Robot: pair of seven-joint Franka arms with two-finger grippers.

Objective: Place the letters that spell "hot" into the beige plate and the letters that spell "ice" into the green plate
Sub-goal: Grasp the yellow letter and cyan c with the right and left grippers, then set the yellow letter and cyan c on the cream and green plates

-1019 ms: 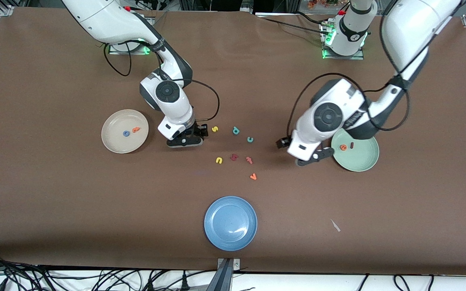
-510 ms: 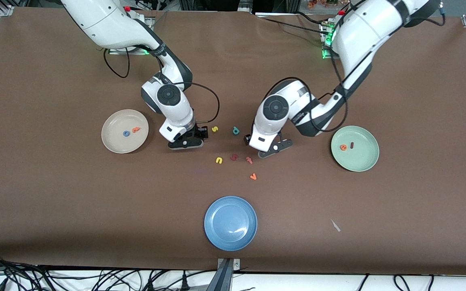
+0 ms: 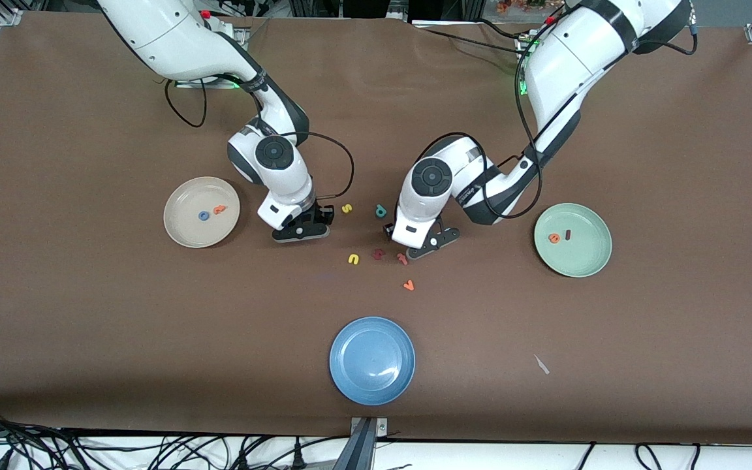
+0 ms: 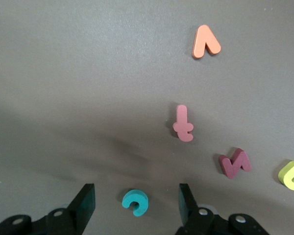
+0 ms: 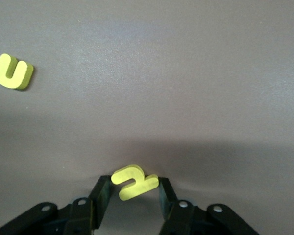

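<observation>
My right gripper (image 5: 133,192) is low over the table beside the beige plate (image 3: 187,196), closing on the yellow h (image 5: 134,182), which sits tilted between its fingertips. That plate holds the blue o (image 3: 203,215) and orange t (image 3: 220,209). My left gripper (image 4: 135,205) stands open low over the middle of the table, with the teal c (image 4: 135,202) flat on the table between its fingers and touching neither. The left hand (image 3: 425,241) hides the c in the front view. The green plate (image 3: 585,258) holds the orange e (image 3: 553,238) and dark red i (image 3: 568,234).
Loose letters lie around the grippers: a yellow s (image 3: 346,209), a teal stemmed letter (image 3: 380,210), a yellow u (image 3: 353,259), a dark red hooked letter (image 3: 377,254), a pink letter (image 3: 402,258) and an orange v (image 3: 408,284). A blue plate (image 3: 372,360) sits near the front edge.
My left arm has swung from the green plate to the middle of the table and come down around the teal c. My right gripper is closing on the yellow h.
</observation>
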